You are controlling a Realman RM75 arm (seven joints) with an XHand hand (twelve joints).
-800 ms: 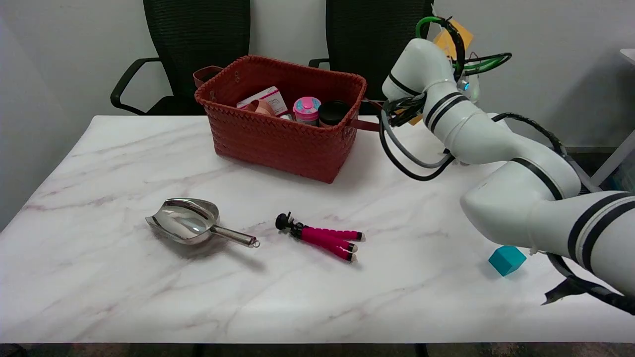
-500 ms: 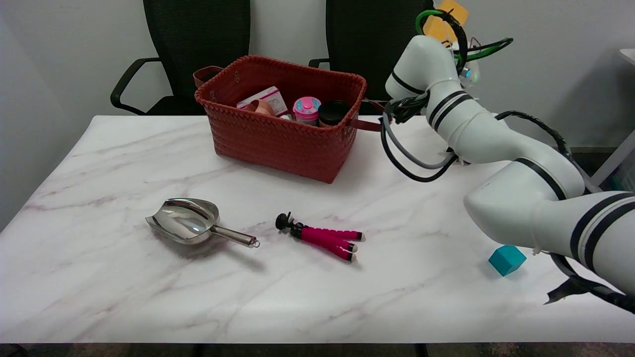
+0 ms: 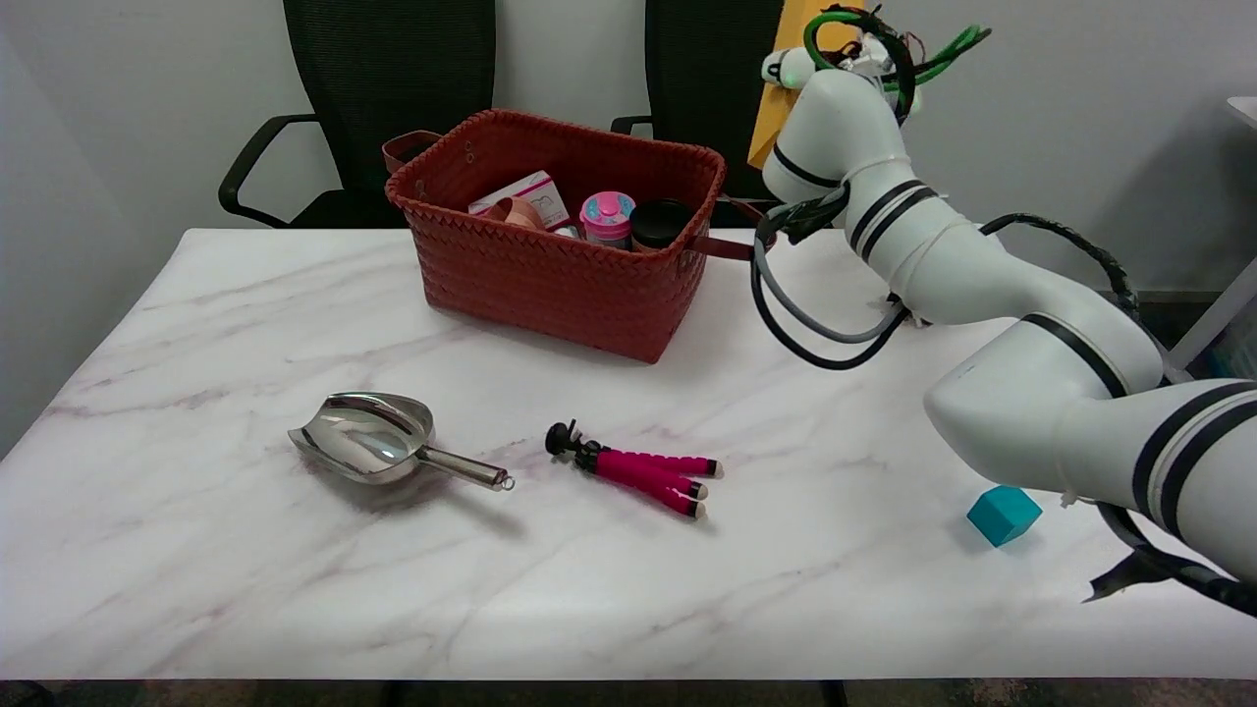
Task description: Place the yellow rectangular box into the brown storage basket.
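Head view: yellow box (image 3: 786, 79) hangs upright, long axis near-vertical; the hand (image 3: 852, 51) seemingly grips it.

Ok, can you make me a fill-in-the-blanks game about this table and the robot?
1. The cube near the table's right edge is ___ in colour.
2. The mini tripod has legs coloured ___.
3. The shiny metal scoop lies to the ___ of the tripod in the picture.
4. The yellow box is up in the air, beside the woven ___.

Missing words: teal; pink; left; basket
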